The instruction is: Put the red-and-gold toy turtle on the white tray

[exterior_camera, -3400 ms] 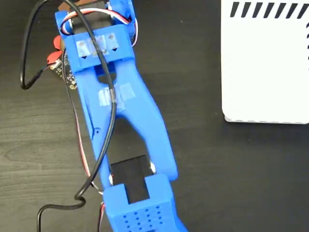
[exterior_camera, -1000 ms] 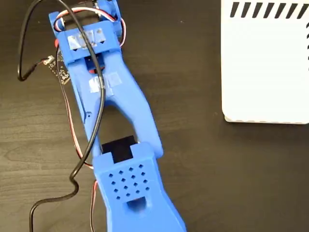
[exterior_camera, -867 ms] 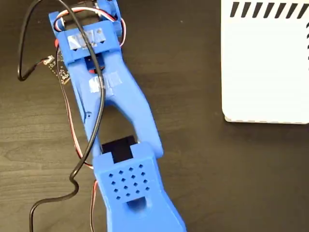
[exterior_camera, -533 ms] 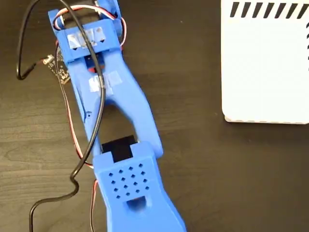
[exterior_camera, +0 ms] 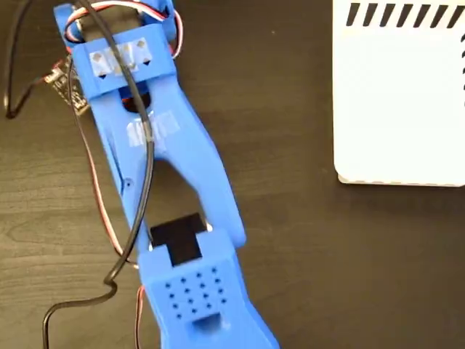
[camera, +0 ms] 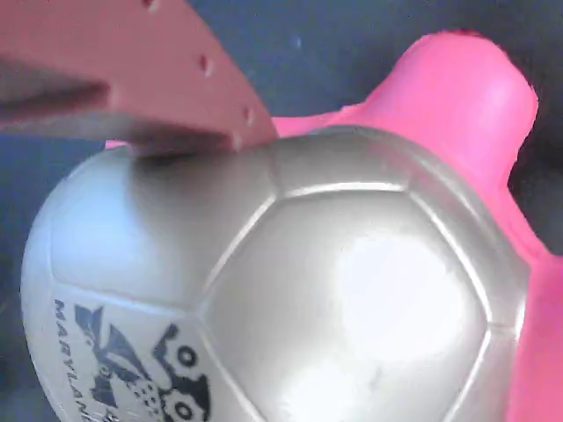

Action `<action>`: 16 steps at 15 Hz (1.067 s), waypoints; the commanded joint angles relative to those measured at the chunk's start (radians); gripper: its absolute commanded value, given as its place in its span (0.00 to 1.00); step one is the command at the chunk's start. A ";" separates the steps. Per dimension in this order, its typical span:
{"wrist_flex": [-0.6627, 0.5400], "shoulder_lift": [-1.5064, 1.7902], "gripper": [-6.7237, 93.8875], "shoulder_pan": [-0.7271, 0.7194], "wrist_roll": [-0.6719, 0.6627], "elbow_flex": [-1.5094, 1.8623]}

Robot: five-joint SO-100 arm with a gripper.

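The red-and-gold toy turtle (camera: pixel 334 290) fills the wrist view: a shiny domed shell with a black printed logo at lower left and a pink-red limb at upper right. One gripper finger (camera: pixel 158 79) presses on the shell's upper left; the other finger is out of sight. In the fixed view my blue arm (exterior_camera: pixel 171 153) reaches to the top left, and its wrist covers both gripper and turtle. The white tray (exterior_camera: pixel 399 102), with slanted black stripes along its top edge, lies at the far right, well apart from the arm.
A dark wood table (exterior_camera: pixel 290 240) lies between arm and tray. Black and red-white cables (exterior_camera: pixel 138 182) run along the arm. A small circuit board (exterior_camera: pixel 64 86) sticks out at the wrist's left side.
In the fixed view the wrist end has shifted up and to the left and looks slightly larger. The red of the turtle seen beside the wrist 3.4 s ago is now hidden.
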 commanded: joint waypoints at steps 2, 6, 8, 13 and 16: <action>0.008 0.293 0.06 0.006 0.011 0.074; -0.025 0.650 0.06 0.163 -0.058 0.310; -0.018 0.758 0.06 0.285 -0.083 0.373; 0.043 0.689 0.06 0.588 -0.017 0.344; 0.043 0.541 0.06 0.730 -0.014 0.299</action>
